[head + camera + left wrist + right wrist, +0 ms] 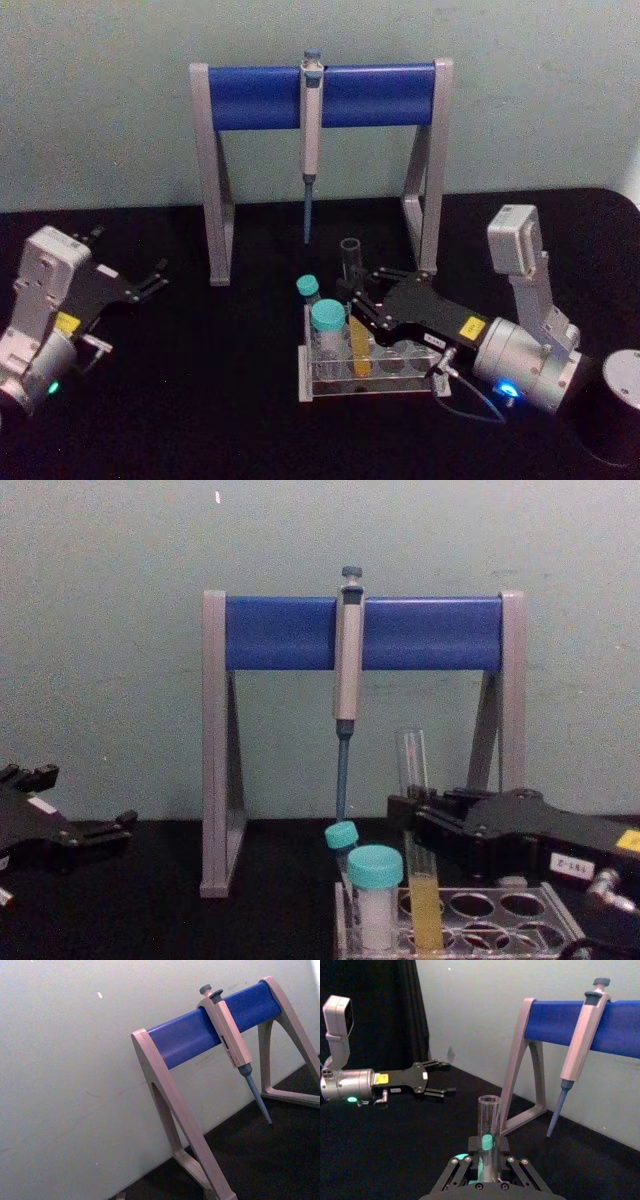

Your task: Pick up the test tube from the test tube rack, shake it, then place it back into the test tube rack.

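Now | right hand (358,300) is gripping the test tube (412,760) at mid-height, above the yellow liquid (427,910), judged ready for a straight lift | it is standing upright in the rack (305,370) beside capped vials (328,318) | left hand (441,1079) is idling wide open, well apart over the desk (200,400).

Left gripper (155,278): well left of the test tube rack (390,386), fingers spread apart.
Right gripper (357,303): over the rack, reaching in from its right, fingers closed round the test tube (349,256).
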### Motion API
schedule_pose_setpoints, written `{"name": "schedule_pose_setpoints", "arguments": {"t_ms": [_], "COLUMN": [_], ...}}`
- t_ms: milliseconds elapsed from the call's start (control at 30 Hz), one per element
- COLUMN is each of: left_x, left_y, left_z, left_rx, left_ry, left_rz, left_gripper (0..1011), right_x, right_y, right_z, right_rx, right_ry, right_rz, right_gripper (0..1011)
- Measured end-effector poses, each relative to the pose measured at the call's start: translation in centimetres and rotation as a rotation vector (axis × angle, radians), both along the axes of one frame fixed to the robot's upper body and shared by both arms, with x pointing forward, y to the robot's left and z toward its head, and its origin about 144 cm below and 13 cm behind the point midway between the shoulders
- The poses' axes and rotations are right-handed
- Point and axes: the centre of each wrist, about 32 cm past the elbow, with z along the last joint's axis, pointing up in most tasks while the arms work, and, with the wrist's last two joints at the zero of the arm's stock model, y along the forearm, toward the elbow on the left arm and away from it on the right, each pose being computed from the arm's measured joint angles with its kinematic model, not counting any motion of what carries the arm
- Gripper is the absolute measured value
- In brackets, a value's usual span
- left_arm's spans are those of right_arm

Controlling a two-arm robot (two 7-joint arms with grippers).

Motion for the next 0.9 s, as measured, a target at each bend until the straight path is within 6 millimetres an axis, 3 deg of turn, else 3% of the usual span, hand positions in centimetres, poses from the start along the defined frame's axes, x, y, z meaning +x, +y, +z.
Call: {"name": "schedule_pose_setpoints", "arguments": {"t_ms": [400,900], "left_x": [0.0,0.0], "left_y": [0.0,0.0], "left_z": [0.0,0.0], "left_rx": [0.000,0.000], "left_ry": [0.000,0.000], "left_rz": [0.000,0.000], "left_gripper": [1001,1001], "right_x": [-1.0,-1.2], "right_y": [-0.9,-0.8], "right_z": [-0.6,1.5], "right_rx": [0.049,0.105], "right_ry": [-0.015,-0.076], "right_rz": [-0.027,-0.009], "right_gripper": [223,223]}}
